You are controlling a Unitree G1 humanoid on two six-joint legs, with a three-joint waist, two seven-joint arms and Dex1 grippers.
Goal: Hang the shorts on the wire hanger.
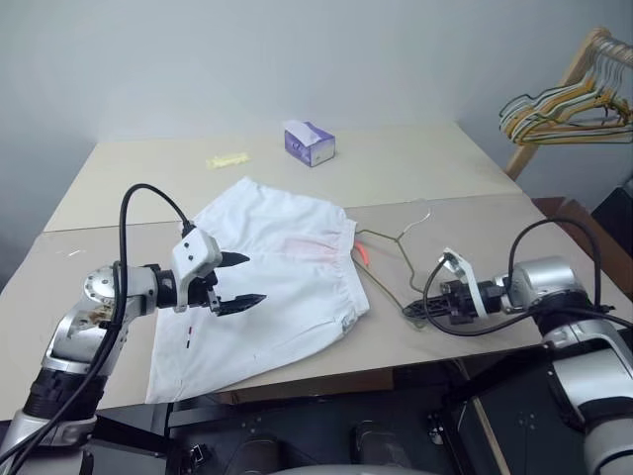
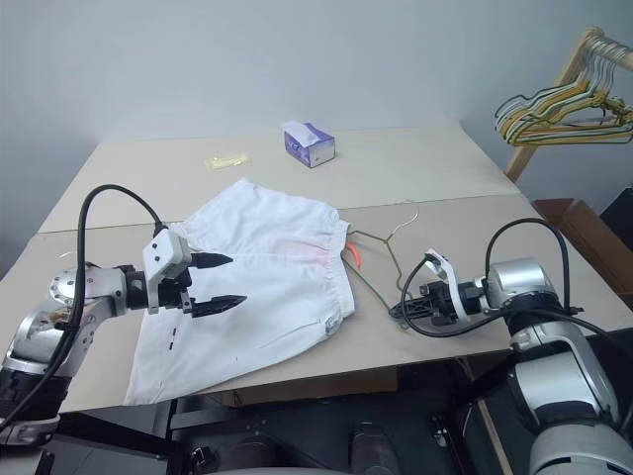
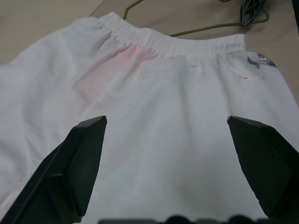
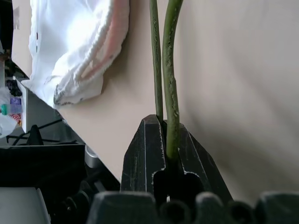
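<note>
The white shorts lie flat on the table, their gathered waistband turned toward the right with an orange-red cord beside it. My left gripper hovers open just over the shorts' left half, with nothing between its black fingers. The dark olive wire hanger lies on the table right of the shorts, one end tucked by the waistband and its hook pointing away. My right gripper is shut on the wire hanger's near corner, low by the table's front edge.
A purple tissue box and a small yellow item sit on the far part of the table. A wooden rack with a bunch of coloured hangers stands off the table's right side. The table's front edge runs close below the shorts.
</note>
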